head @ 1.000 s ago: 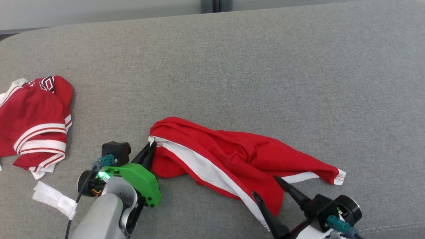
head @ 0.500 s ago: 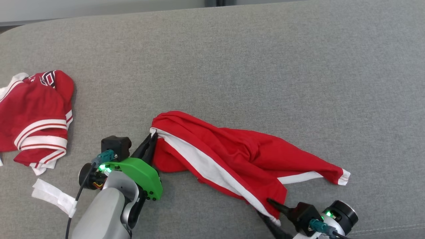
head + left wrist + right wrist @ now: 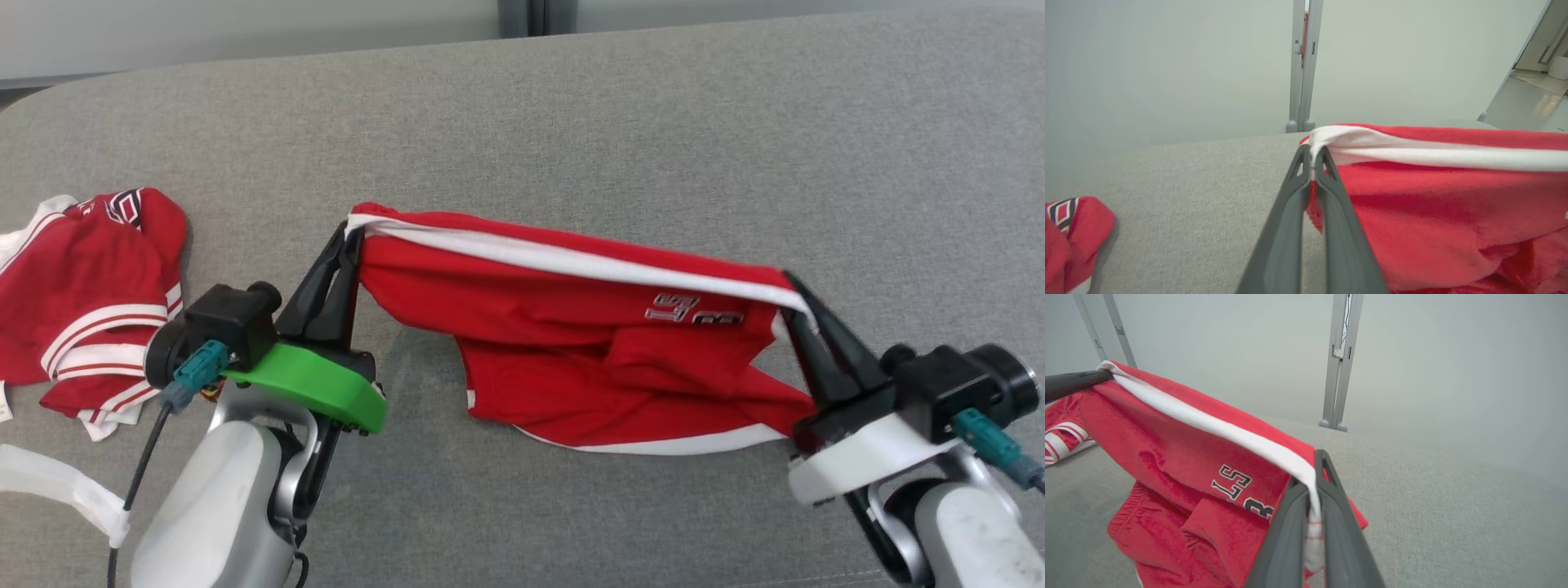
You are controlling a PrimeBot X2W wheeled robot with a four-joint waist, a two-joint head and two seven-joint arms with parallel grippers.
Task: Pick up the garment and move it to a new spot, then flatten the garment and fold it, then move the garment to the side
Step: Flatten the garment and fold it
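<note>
Garment [image 3: 588, 343]: where, how far along?
— Lifted over grey worktop [image 3: 653, 122], stretched between left claw [image 3: 353, 234] and right claw [image 3: 793, 284], both clenched on its white-banded edge. Pickup done; placing, flattening, folding, moving aside left.

On the grey fabric surface [image 3: 571, 122], the red white-trimmed fabric garment [image 3: 571, 327] spans between left gripper [image 3: 352, 232] at its left end and right gripper [image 3: 790, 281] at its right. Crumpled red striped jersey [image 3: 90, 286] lies far left, white plastic strip [image 3: 49, 486] in front of it.

Red garment [image 3: 571, 327] with white stripe; other garment [image 3: 90, 278] red, white bands; grey cushion [image 3: 571, 122].
</note>
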